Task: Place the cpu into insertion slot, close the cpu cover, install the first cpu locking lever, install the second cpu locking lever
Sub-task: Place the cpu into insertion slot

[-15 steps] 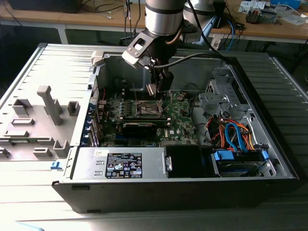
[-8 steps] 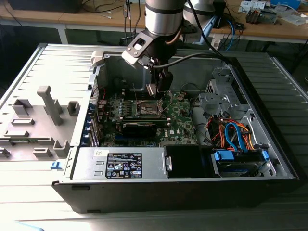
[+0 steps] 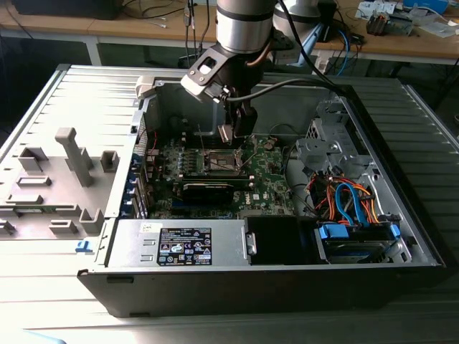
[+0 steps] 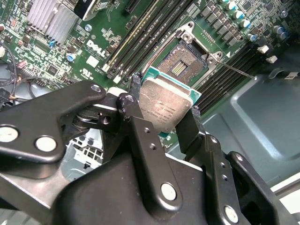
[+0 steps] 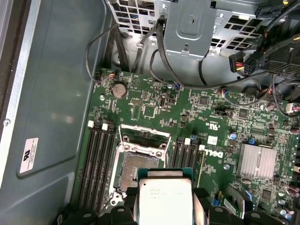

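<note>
A grey slatted worktop point(image 3: 64, 272) carries an open computer case point(image 3: 287, 287) lying on its side, with the green motherboard point(image 3: 276, 179) flat inside, toward the case's far wall. The gripper point(image 3: 233, 132) hangs over the board's middle, its black fingers point(image 4: 190, 124) clenched on two opposite edges of the cpu point(image 4: 164, 105) — silvery face towards the wrist cameras. The chip sits in the air, just short of the insertion slot point(image 5: 133, 171), not yet seated. The slot's dark centre lies bare, and the cpu cover point(image 5: 143, 139) is swung open at its edge.
</note>
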Motion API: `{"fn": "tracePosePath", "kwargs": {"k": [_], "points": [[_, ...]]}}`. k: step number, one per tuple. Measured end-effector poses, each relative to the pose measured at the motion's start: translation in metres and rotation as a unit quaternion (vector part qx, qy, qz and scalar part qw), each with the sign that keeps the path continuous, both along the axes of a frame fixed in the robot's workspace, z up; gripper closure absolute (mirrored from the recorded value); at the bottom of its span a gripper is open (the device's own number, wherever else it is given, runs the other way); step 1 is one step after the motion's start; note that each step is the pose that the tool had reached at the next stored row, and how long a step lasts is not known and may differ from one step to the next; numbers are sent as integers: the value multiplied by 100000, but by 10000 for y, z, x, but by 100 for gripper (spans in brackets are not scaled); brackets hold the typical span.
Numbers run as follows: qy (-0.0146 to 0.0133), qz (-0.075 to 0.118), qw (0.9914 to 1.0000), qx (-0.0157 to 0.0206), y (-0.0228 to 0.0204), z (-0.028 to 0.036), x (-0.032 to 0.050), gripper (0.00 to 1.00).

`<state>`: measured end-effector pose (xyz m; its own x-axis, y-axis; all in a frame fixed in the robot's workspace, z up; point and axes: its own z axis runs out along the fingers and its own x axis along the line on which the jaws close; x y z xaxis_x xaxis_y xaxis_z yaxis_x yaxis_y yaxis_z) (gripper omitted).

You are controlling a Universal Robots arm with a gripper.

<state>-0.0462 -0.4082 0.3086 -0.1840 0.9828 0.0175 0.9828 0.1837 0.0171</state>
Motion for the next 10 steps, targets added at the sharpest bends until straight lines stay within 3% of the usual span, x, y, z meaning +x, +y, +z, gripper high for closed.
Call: {"fn": "tracePosePath", "kwargs": {"k": [10], "points": [[-3,-1014,99995,2,0,-5,0,45]]}}
